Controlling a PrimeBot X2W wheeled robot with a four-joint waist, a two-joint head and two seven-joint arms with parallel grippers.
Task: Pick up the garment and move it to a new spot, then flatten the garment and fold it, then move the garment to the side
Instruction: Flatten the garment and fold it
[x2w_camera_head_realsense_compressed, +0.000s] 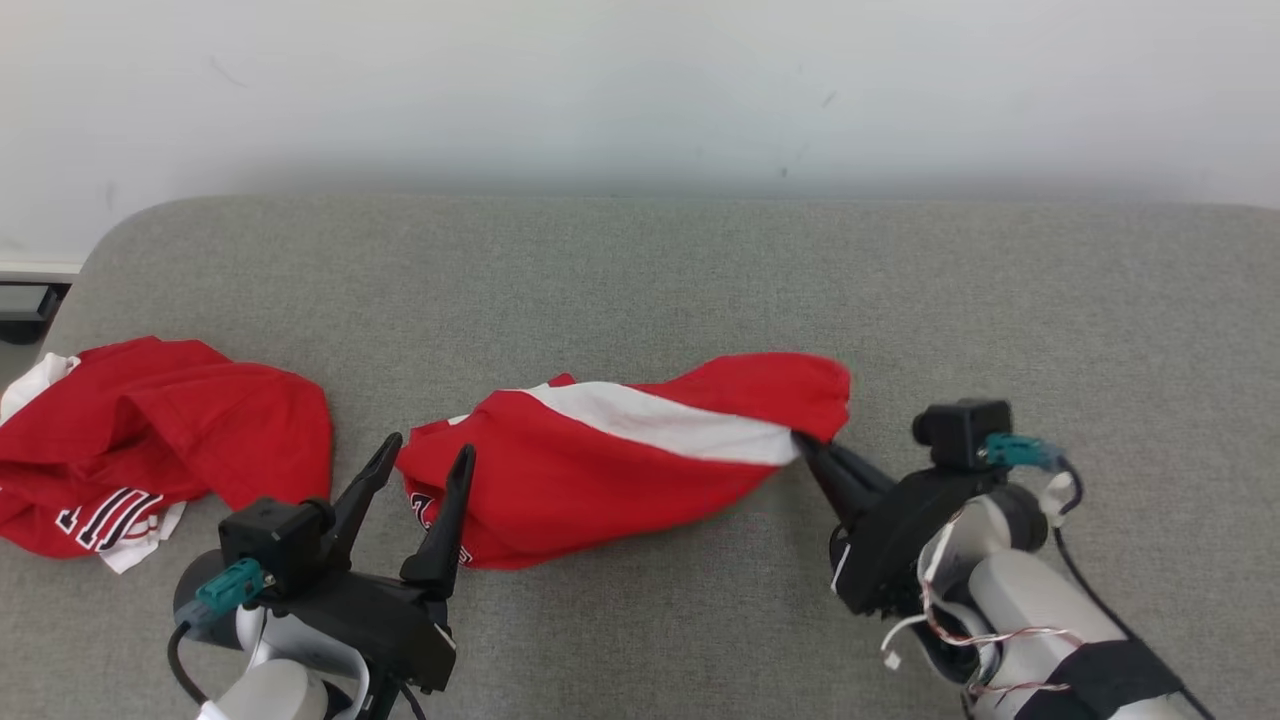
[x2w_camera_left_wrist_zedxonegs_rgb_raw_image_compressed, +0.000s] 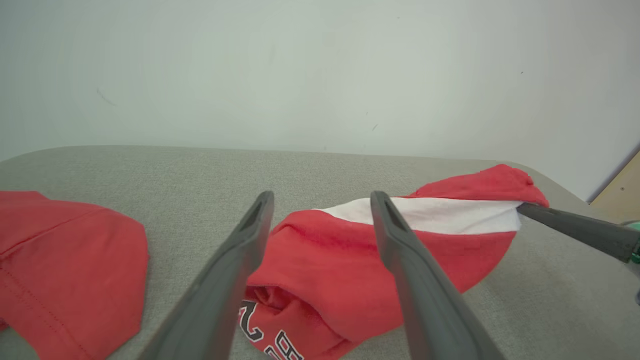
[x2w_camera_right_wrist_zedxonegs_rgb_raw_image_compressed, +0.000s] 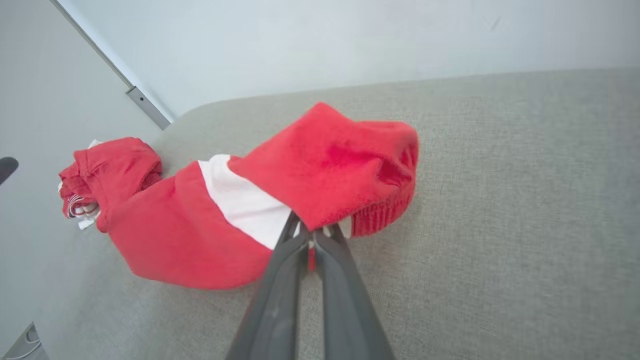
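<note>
The garment (x2w_camera_head_realsense_compressed: 600, 470) is a red top with a white band and dark lettering, lying bunched in the middle of the grey padded surface (x2w_camera_head_realsense_compressed: 640, 280). My right gripper (x2w_camera_head_realsense_compressed: 802, 442) is shut on the garment's right end; in the right wrist view its tips (x2w_camera_right_wrist_zedxonegs_rgb_raw_image_compressed: 310, 230) pinch the cloth (x2w_camera_right_wrist_zedxonegs_rgb_raw_image_compressed: 330, 160) under a raised red fold. My left gripper (x2w_camera_head_realsense_compressed: 431, 444) stands open at the garment's left end, the fingers well above the cloth. In the left wrist view its fingertips (x2w_camera_left_wrist_zedxonegs_rgb_raw_image_compressed: 322, 196) frame the garment (x2w_camera_left_wrist_zedxonegs_rgb_raw_image_compressed: 325, 270), and a right finger (x2w_camera_left_wrist_zedxonegs_rgb_raw_image_compressed: 575, 227) reaches in from the right.
A second red garment (x2w_camera_head_realsense_compressed: 170, 430) with white trim lies crumpled at the surface's left edge, also seen as red cloth (x2w_camera_left_wrist_zedxonegs_rgb_raw_image_compressed: 65, 260) left of my left fingers. A pale wall (x2w_camera_head_realsense_compressed: 640, 90) runs along the back. Bare grey surface stretches behind and to the right.
</note>
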